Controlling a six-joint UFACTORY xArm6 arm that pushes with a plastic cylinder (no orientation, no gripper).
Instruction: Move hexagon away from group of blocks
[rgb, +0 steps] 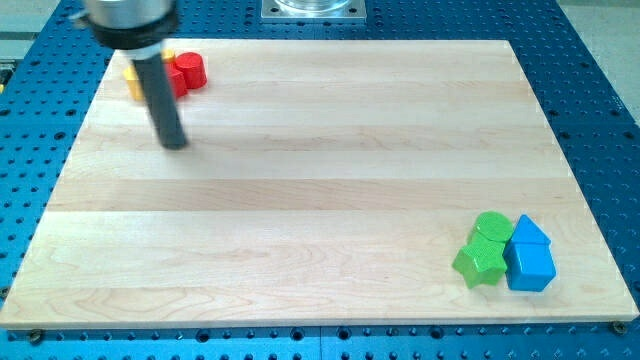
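Observation:
My tip (175, 143) rests on the wooden board (320, 180) near the view's top left. Just above it sits a small group: a red block (190, 70) with a rounded, possibly hexagonal top, another red block, and two yellow blocks (134, 82) whose shapes I cannot make out. The rod hides part of the group. The tip is below this group and apart from it.
A second group sits at the view's bottom right: a green rounded block (492, 226), a green star (479, 263), a blue block with a pointed top (529, 232) and a blue cube (531, 268), all touching. A blue perforated table surrounds the board.

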